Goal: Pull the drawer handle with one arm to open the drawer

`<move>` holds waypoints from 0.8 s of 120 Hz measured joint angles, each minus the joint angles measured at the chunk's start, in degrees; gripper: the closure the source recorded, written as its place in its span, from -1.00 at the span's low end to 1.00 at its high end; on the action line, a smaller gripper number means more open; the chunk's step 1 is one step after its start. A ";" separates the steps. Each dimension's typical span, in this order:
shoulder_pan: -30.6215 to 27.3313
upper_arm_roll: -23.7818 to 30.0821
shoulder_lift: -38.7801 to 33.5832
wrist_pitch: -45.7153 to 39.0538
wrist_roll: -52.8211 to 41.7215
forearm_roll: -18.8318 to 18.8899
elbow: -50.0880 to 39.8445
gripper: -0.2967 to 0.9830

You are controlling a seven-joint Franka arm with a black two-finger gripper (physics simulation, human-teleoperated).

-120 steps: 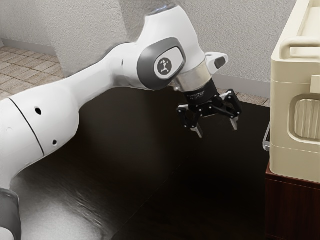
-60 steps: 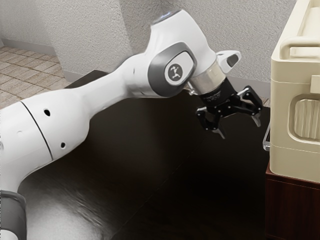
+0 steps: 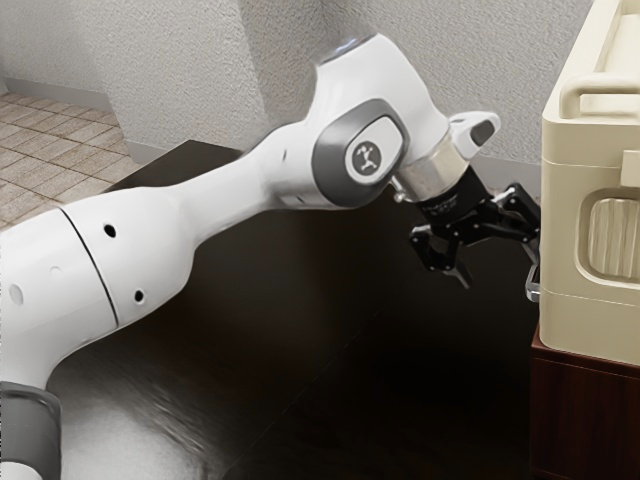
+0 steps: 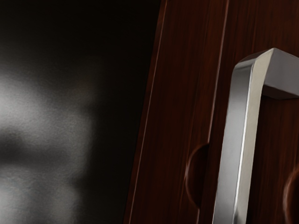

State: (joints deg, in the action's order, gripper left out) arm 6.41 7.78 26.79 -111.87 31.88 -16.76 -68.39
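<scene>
Apparently we are lining up the grasp: right of centre, our black two-finger gripper (image 3: 499,272), jaws wide apart and empty, is near the squared silver metal handle (image 3: 534,292) at the frame's right. Next we should straddle it, close, then pull.

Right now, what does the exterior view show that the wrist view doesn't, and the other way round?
Exterior view: my arm, my open gripper near the handle, the cream case on the cabinet, the wall and the tiled floor.

Wrist view: the handle's squared bar and bent corner close up, and rounded carved shapes in the wood.

Both: the metal handle and reddish-brown wood.
</scene>
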 joint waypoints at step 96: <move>-1.17 -0.43 0.65 2.58 -2.26 2.11 -0.02 -0.54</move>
State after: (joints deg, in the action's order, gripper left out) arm 5.25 7.35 27.44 -109.29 29.62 -14.65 -68.41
